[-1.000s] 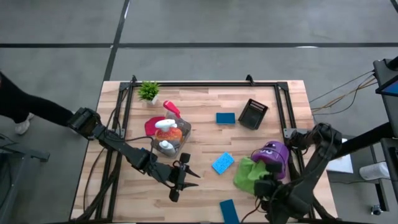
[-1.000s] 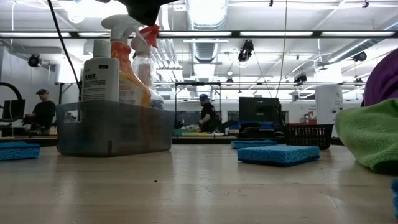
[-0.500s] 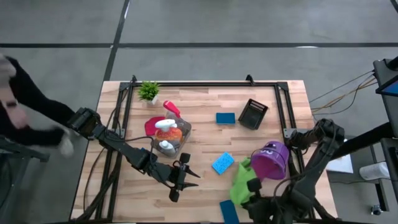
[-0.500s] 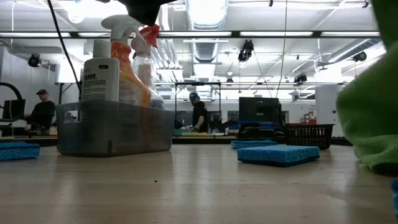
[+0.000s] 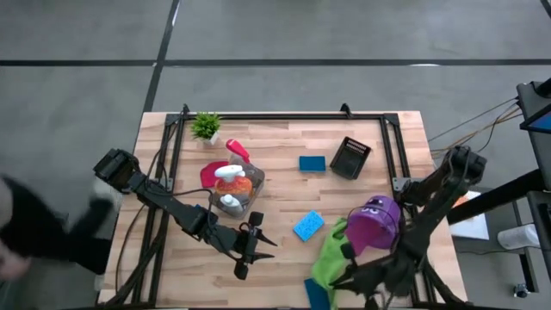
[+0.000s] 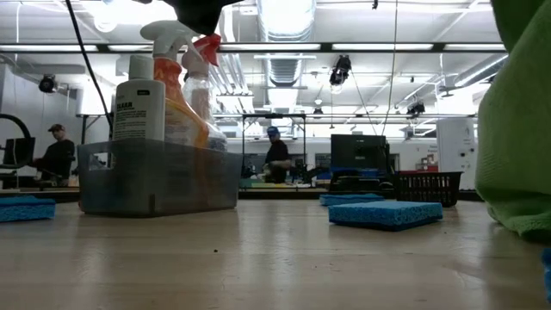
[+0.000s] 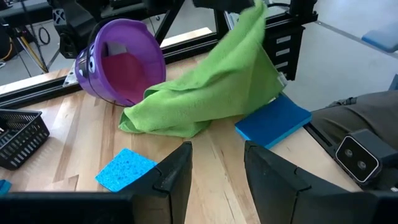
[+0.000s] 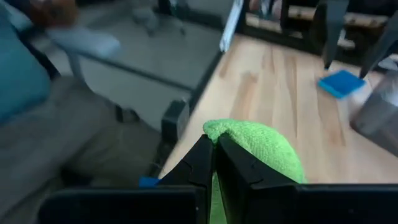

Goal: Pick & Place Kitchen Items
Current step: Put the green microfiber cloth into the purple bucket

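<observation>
My right tool (image 8: 214, 163) is clamped together on a corner of the soft green microfibre cloth (image 5: 325, 258), which is lifted at the near right of the wooden desk (image 5: 284, 215) while its lower folds drag beside the purple plastic bowl (image 5: 376, 220). It's light and floppy (it will drape and swing), so I'd judge a pinch on a bunched fold safest. My left tool (image 5: 256, 244) waits mid-desk, fingers apart, holding nothing.
</observation>
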Robot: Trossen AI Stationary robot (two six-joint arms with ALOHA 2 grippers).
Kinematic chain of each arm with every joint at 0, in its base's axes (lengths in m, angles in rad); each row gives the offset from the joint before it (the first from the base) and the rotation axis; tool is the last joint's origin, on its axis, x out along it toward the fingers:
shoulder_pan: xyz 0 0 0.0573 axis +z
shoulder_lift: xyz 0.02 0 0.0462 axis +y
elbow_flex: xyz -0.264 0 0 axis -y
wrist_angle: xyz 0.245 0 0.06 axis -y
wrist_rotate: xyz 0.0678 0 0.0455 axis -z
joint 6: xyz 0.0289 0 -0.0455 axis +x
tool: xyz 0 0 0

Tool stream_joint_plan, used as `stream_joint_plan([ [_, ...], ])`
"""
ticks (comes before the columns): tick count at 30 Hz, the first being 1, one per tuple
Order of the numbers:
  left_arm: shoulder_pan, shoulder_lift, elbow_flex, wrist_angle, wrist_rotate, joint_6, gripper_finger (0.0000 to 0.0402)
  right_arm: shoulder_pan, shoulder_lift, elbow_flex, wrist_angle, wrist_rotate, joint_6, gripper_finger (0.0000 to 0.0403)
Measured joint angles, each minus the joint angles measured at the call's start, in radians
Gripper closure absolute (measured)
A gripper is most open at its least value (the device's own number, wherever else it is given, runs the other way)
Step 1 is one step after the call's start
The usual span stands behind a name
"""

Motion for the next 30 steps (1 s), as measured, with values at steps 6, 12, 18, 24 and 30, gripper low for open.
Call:
stream_joint_plan([
  [6, 0.000, 0.000, 0.000, -0.001, 0.000, 0.000, 0.0254, 0.003, -0.150, -0.287, 0.417, -0.055, -0.098, 0.0385],
  [12, 0.000, 0.000, 0.000, -0.003, 0.000, 0.001, 0.0254, 0.013, -0.328, -0.429, 0.471, -0.073, -0.103, 0.0385],
  [18, 0.000, 0.000, 0.000, -0.008, -0.001, 0.000, 0.0254, 0.056, -0.502, -0.424, 0.322, -0.061, -0.131, 0.0385],
  [24, 0.000, 0.000, 0.000, -0.008, -0.004, 0.000, 0.0254, 0.119, -0.598, -0.284, -0.102, 0.078, -0.048, 0.0385],
  [30, 0.000, 0.000, 0.000, -0.008, -0.004, 0.000, 0.0254, 0.167, -0.567, -0.072, -0.507, 0.169, 0.118, 0.0385],
])
